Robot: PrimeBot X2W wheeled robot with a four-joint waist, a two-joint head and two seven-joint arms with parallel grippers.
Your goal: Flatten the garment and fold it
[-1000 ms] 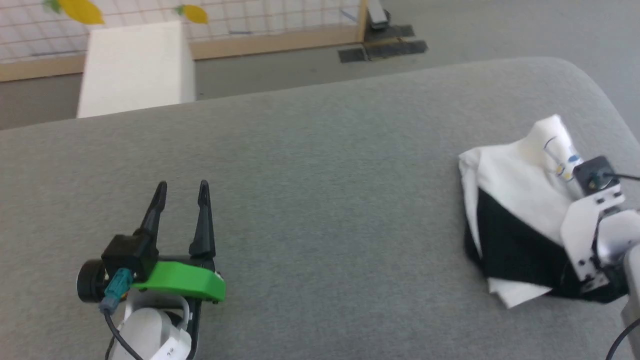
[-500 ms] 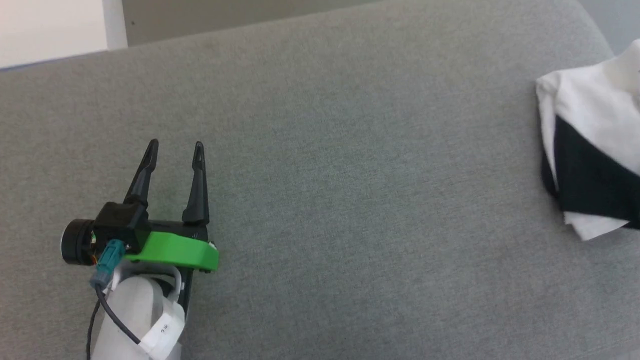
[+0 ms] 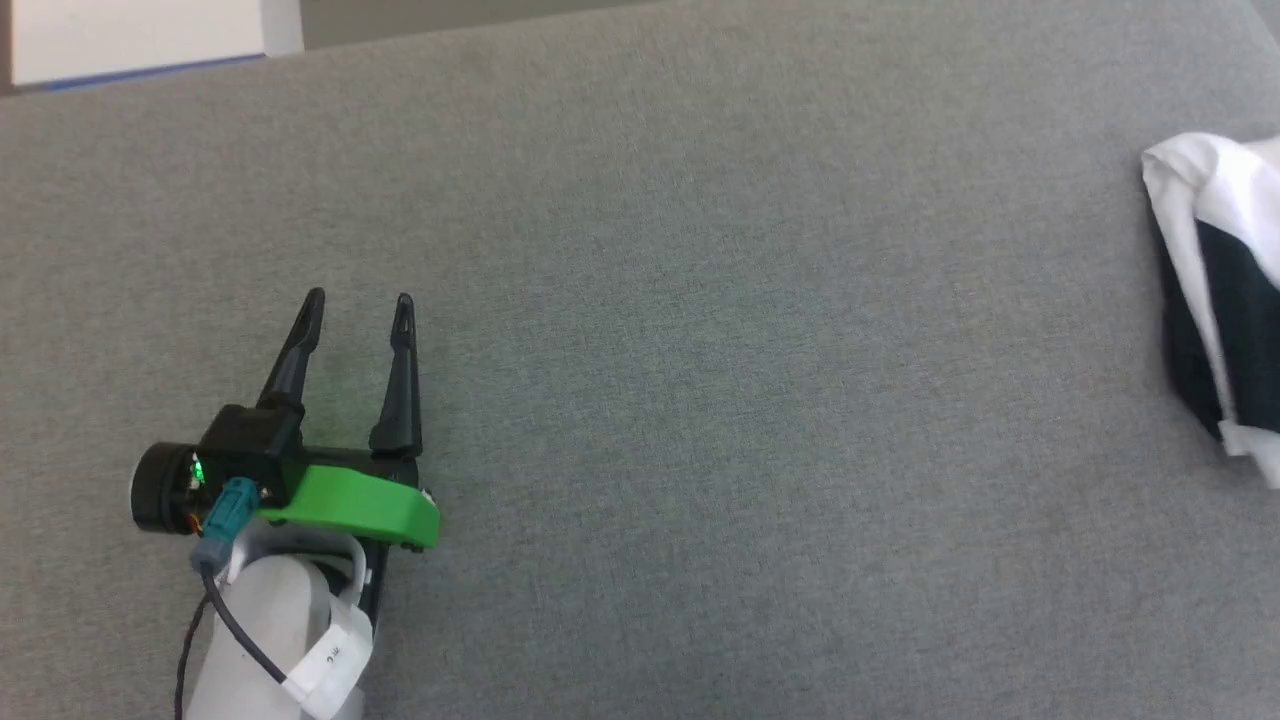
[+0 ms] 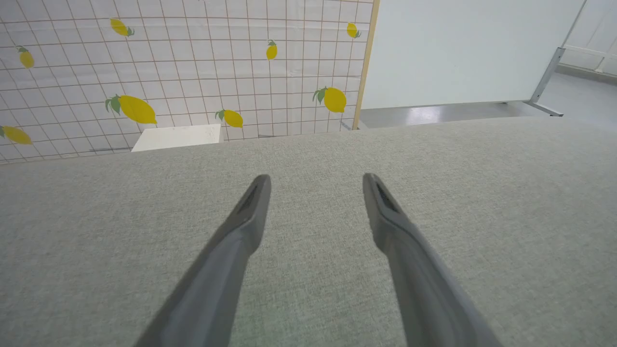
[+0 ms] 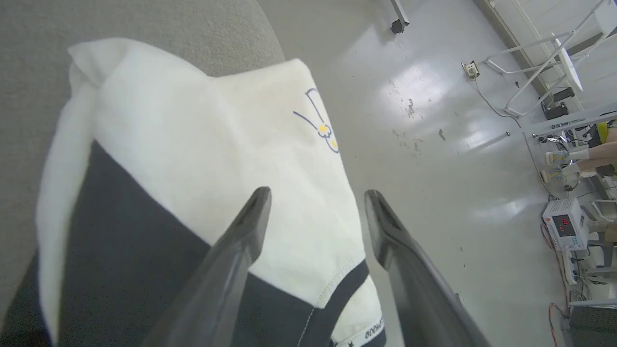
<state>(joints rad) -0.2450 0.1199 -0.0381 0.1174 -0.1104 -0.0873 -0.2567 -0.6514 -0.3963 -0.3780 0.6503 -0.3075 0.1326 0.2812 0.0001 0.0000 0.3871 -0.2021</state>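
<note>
- Across the head view we see a broad grey upholstered surface [image 3: 700, 300], which carries the garment.
- Beyond its far edge, in the left wrist view, stands a gridded wall printed with yellow lemons [image 4: 168, 72]. A white panel [image 4: 462, 48] is beside the wall and a white box [image 4: 178, 137] is at its foot.
- At the right edge of the head view lies the garment [image 3: 1215, 300], a loose heap of white cloth with a black section showing. It sits on the grey surface and is well apart from the left gripper. In the right wrist view it lies by the surface's rounded edge, with glossy pale floor [image 5: 434, 120] beyond.
- At lower left in the head view we find the left gripper [image 3: 359, 297], its two dark fingers spread apart over bare grey fabric and holding nothing.
- From its own wrist camera we see the right gripper [image 5: 316, 193] poised over the garment, fingers apart. We cannot tell whether they touch the cloth.
- Ahead of those fingers is a small line-drawn print with yellow dots [image 5: 323, 130] on the white cloth, and a black collar band [image 5: 337, 294] runs below it.
</note>
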